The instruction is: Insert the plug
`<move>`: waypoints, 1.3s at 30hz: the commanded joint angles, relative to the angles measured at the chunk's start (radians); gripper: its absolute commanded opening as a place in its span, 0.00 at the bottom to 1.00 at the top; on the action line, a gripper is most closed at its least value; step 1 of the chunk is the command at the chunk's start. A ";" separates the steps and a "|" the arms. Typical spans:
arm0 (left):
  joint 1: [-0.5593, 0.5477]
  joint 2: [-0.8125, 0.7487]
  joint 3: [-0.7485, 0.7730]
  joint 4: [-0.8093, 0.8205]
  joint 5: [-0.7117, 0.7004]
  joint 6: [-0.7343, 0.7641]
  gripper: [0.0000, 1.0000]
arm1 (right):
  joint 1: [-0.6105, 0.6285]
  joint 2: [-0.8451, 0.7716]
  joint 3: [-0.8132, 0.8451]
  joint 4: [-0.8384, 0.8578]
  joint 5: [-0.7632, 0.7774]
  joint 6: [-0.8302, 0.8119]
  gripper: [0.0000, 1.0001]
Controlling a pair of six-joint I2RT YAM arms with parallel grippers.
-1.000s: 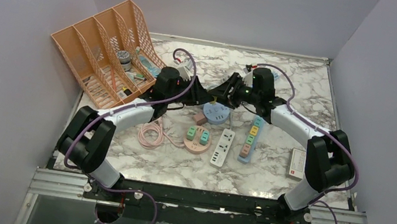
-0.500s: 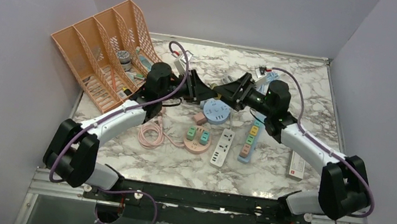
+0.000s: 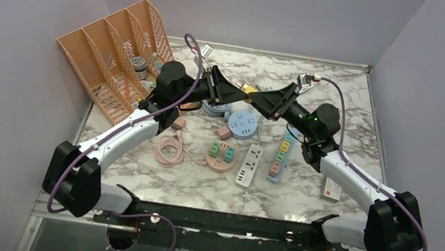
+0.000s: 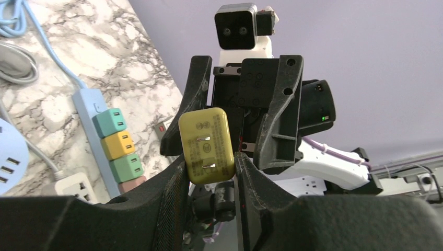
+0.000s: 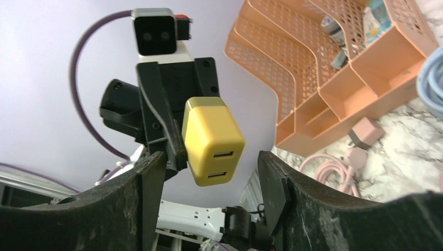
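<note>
My left gripper is shut on a yellow plug and holds it high above the table. In the left wrist view the plug sits between my fingertips, its two flat prongs facing the camera. My right gripper faces it, open. In the right wrist view the plug shows two USB ports and hangs at the gap between the open fingers, touching neither. A blue power strip with coloured adapters, a white strip, a round blue socket and a round pink socket lie on the table below.
An orange file rack stands at the back left. A coiled pink cable lies left of the round pink socket. A red-and-white box lies at the right. A pale blue cable lies under the left wrist.
Both grippers have risen from just above the sockets and tilted upward, still tip to tip. Both elbows have swung outward and toward the near edge.
</note>
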 commanded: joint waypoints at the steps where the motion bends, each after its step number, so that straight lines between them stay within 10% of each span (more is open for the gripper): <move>1: 0.005 -0.050 0.018 0.036 0.041 -0.062 0.05 | 0.006 -0.047 -0.028 0.141 0.070 0.073 0.66; 20: 0.005 -0.043 0.045 0.047 0.035 -0.083 0.05 | 0.006 0.061 0.078 0.094 -0.111 0.116 0.46; 25: 0.005 -0.036 0.039 0.048 0.025 -0.086 0.06 | 0.006 0.066 0.067 0.094 -0.108 0.113 0.26; 32: 0.026 -0.079 -0.036 0.001 -0.009 -0.015 0.59 | 0.000 0.069 0.131 -0.173 -0.045 -0.044 0.01; 39: 0.063 -0.151 0.034 -0.515 -0.234 0.360 0.77 | -0.061 0.146 0.366 -0.743 0.008 -0.368 0.01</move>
